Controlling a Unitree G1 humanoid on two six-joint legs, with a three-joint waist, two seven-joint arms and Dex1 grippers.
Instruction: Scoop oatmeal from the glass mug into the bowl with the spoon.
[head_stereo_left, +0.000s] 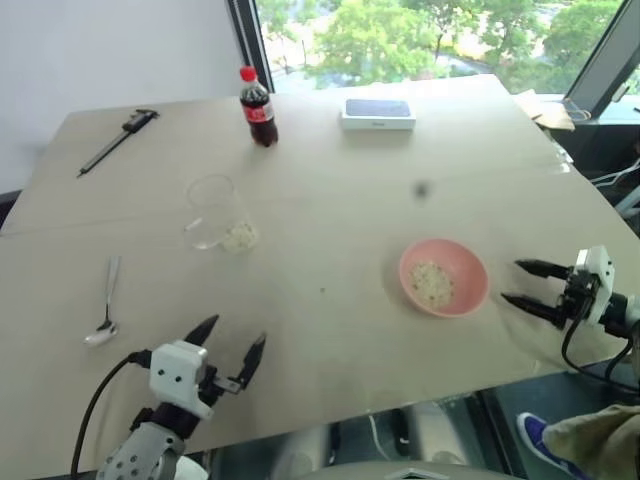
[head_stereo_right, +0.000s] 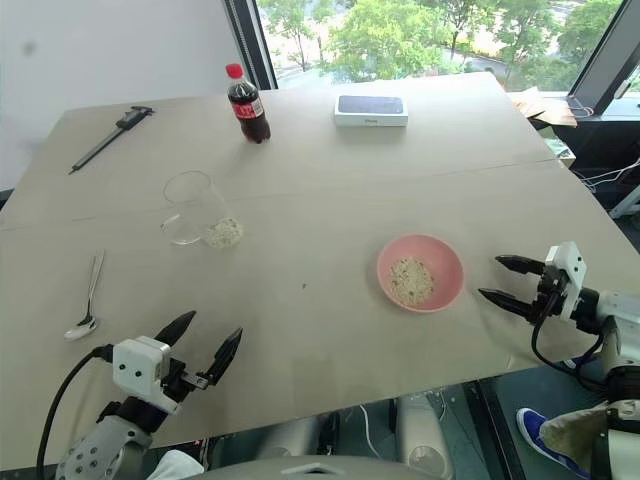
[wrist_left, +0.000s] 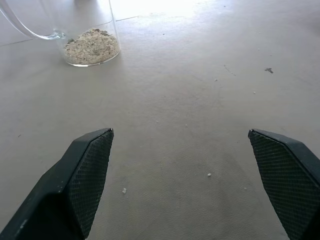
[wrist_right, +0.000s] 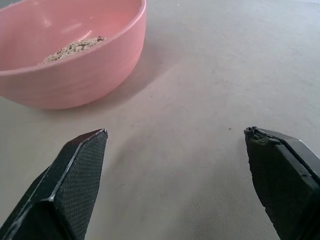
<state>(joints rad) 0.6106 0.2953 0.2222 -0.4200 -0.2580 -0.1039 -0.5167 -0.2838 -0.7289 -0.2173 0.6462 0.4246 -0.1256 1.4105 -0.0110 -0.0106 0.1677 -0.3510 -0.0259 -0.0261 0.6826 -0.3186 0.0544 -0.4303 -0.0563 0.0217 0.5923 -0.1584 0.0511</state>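
Spoon (head_stereo_left: 105, 304) left of left gripper (head_stereo_left: 232, 352)

Between your left gripper (head_stereo_left: 232, 350) and the glass mug (head_stereo_left: 218, 213) the table (head_stereo_left: 330, 190) lies bare; the spoon (head_stereo_left: 106, 305) rests aside. Your right gripper (head_stereo_left: 529, 282) has free passage to the bowl (head_stereo_left: 444, 276).

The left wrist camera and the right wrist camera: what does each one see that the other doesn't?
Left wrist view alone: the glass mug with oatmeal at its bottom, ahead of the open left gripper. Right wrist view alone: the pink bowl, also holding oatmeal, ahead of the open right gripper. Both: the beige table and two black fingers spread wide, holding nothing.
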